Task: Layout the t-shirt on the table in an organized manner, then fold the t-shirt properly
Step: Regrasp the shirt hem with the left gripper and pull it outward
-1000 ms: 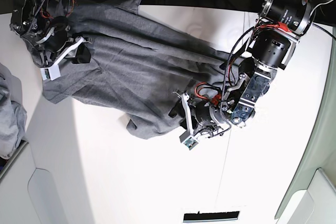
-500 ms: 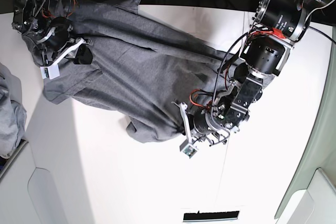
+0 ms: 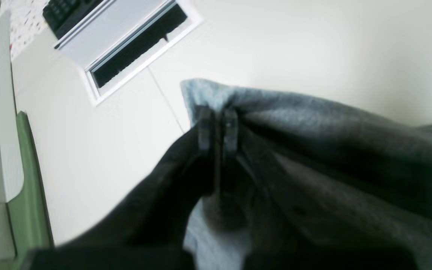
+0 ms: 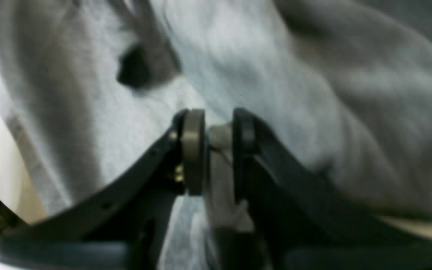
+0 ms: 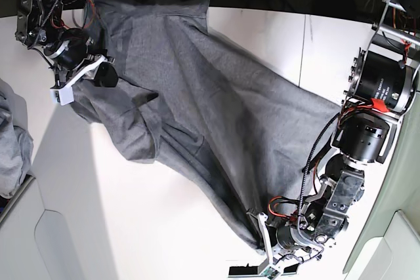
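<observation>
Grey cloth fills most of what I see: the t-shirt (image 5: 197, 103) lies stretched in a long diagonal across the white tabletop (image 5: 118, 214), from the far corner on the base view's left to the near edge at its lower right. My left gripper (image 3: 218, 127) is pressed together on a corner of the hem — the wrist view shows both fingers (image 3: 204, 131) flat against each other with a tuft of fabric poking out past their tips. In the base view that gripper (image 5: 266, 254) sits low near the front edge, beside a dark slot (image 5: 244, 271) in the surface.

My right gripper (image 4: 218, 144) is part open, resting on the shirt; its fingers (image 4: 193, 150) stand a little apart with cloth showing between them. From the base view it (image 5: 82, 73) rests on the shirt's upper end near the far left corner — a sleeve hangs folded below it. A separate heap of grey cloth (image 5: 13, 145) lies at the left edge, apart from the shirt.
</observation>
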Available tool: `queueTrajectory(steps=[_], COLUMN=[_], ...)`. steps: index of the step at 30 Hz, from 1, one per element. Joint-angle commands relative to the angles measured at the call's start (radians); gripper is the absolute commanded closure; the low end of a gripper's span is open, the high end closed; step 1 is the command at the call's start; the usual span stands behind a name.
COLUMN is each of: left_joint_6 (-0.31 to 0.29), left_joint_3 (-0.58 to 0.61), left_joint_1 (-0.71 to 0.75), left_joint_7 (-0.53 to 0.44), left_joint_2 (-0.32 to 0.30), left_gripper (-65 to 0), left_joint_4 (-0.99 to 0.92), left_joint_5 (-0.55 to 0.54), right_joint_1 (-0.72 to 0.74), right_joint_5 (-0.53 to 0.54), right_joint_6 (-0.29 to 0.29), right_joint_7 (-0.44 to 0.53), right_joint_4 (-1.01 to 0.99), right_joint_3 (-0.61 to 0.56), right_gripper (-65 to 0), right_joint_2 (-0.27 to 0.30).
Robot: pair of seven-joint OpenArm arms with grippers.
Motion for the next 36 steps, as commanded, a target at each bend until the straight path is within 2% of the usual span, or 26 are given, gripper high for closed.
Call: queueTrajectory(steps=[1, 5, 8, 11, 14, 15, 18, 19, 20, 25, 30, 33, 36], left_joint_6=[-0.023, -0.159, -0.229, -0.306, -0.311, -0.311, -0.315, -0.314, -0.314, -0.31, -0.261, -0.245, -0.245], left_joint_3=[-0.005, -0.005, -0.005, -0.005, -0.005, -0.005, -0.004, -0.005, -0.005, -0.039, -0.215, -0.283, -0.271], left_joint_1=[-0.021, 0.054, 0.183, 0.343, 0.478, 0.51, 0.564, 0.573, 0.576, 0.57, 0.567, 0.558, 0.538], left_joint_7=[0.0, 0.109, 0.198, 0.22, 0.232, 0.234, 0.209, 0.208, 0.211, 0.24, 0.202, 0.179, 0.129], left_joint_2=[0.002, 0.002, -0.002, -0.01, -0.016, -0.014, -0.015, -0.015, -0.015, -0.027, -0.04, -0.051, -0.059], left_gripper=[0.0, 0.0, 0.0, 0.0, 0.0, -2.7, -28.8, -34.8, -37.6, -37.6, -37.6, -37.6, -37.6], left_joint_4=[0.018, 0.093, 0.252, 0.446, 0.584, 0.606, 0.616, 0.616, 0.616, 0.655, 0.726, 0.677, 0.559], left_joint_5=[-0.024, -0.155, -0.238, -0.322, -0.365, -0.368, -0.37, -0.371, -0.371, -0.413, -0.418, -0.404, -0.362], right_joint_1=[0.011, 0.01, 0.01, 0.011, 0.011, 0.011, 0.01, 0.01, 0.011, 0.01, 0.01, 0.01, 0.015], right_joint_5=[0.018, 0.018, 0.018, 0.018, 0.002, -0.005, -0.027, -0.035, -0.039, -0.038, -0.039, -0.046, -0.046], right_joint_6=[0.001, 0.002, 0.001, 0.001, 0.0, 0.0, 0.0, 0.0, 0.0, 0.0, 0.0, 0.0, 0.0], right_joint_7=[0.015, 0.015, 0.015, 0.022, 0.026, 0.026, 0.026, 0.026, 0.026, 0.043, 0.045, 0.045, 0.046], right_joint_4=[0.011, 0.011, 0.011, 0.011, 0.011, 0.011, 0.011, 0.011, 0.011, 0.011, 0.011, 0.011, 0.011], right_joint_3=[0.005, 0.005, 0.005, 0.005, 0.005, 0.005, 0.005, 0.005, 0.005, 0.005, 0.005, 0.005, 0.005], right_gripper=[-13.8, -13.8, -13.8, -13.8, -13.8, -13.8, -13.8, -13.9, -13.9, -13.9, -13.9, -13.9, -13.9], right_joint_2=[0.008, 0.008, 0.008, 0.008, 0.008, 0.008, 0.008, 0.008, 0.008, 0.008, 0.008, 0.008, 0.008])
